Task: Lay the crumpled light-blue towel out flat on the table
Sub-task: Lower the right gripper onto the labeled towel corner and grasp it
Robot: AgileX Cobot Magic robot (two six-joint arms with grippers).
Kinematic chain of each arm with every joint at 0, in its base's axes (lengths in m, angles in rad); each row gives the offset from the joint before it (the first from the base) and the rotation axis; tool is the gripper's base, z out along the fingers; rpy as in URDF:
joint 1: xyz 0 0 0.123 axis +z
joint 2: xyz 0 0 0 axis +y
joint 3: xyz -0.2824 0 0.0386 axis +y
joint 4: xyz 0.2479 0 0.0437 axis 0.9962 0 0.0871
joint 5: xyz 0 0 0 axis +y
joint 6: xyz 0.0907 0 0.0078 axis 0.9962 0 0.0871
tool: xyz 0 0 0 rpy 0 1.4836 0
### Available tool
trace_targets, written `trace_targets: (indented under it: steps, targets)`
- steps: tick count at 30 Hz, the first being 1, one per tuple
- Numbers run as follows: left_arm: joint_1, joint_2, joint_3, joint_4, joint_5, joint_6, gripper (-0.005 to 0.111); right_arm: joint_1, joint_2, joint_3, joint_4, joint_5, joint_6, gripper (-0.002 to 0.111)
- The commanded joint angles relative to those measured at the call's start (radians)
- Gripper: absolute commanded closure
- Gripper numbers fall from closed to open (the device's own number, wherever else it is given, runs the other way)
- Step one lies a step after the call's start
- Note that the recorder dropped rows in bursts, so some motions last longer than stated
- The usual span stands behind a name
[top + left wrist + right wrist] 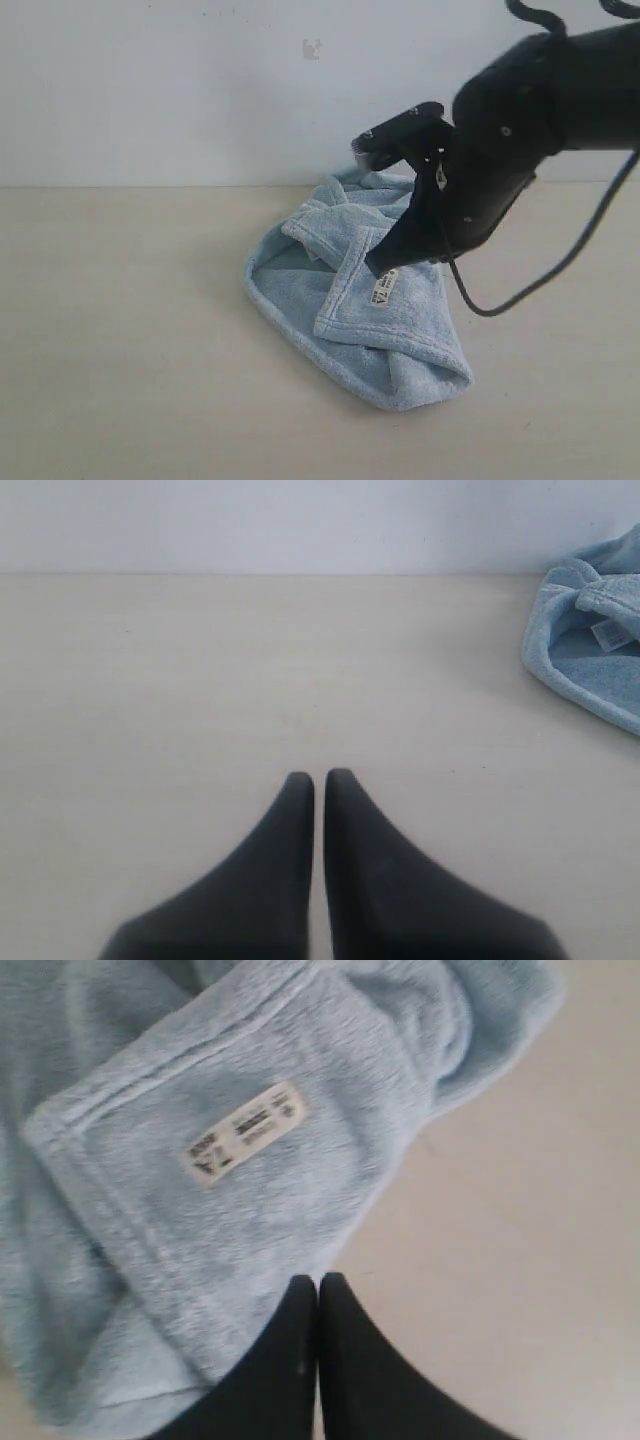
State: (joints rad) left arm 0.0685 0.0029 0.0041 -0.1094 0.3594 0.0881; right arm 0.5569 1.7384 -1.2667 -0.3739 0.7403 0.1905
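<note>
The crumpled light-blue towel (pixel 345 310) lies in a folded heap on the beige table (pixel 120 330), its white label (pixel 384 290) facing up on a turned-over corner. My right gripper (pixel 377 270) is moving well above the towel, shut, with nothing between its fingers. In the right wrist view the gripper (pixel 319 1282) has its tips in line with the side edge of the towel (pixel 200 1110), near the label (pixel 247 1132). My left gripper (pixel 314 777) is shut and empty over bare table (pixel 200 660), well apart from the towel (pixel 590 670). It is out of the exterior view.
A white wall (pixel 150 90) meets the table's far edge right behind the towel. The right arm's black cable (pixel 560 270) loops down beside the towel. Bare tabletop stretches to the left of the towel and in front of it.
</note>
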Motion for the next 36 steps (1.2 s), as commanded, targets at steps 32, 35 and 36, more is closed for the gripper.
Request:
trace_targets:
  steps: [32,35,36]
  targets:
    - [0.000,-0.003,-0.004,0.001,-0.015,0.001,0.103,0.012,0.197,-0.071,0.229,-0.003,-0.172,0.077]
    - [0.000,-0.003,-0.004,0.001,-0.017,0.001,0.103,0.012,0.204,-0.071,0.237,-0.047,-0.207,0.077]
    - [0.000,-0.003,-0.004,0.001,-0.017,0.001,0.103,0.012,0.210,-0.071,0.237,-0.063,-0.219,0.077]
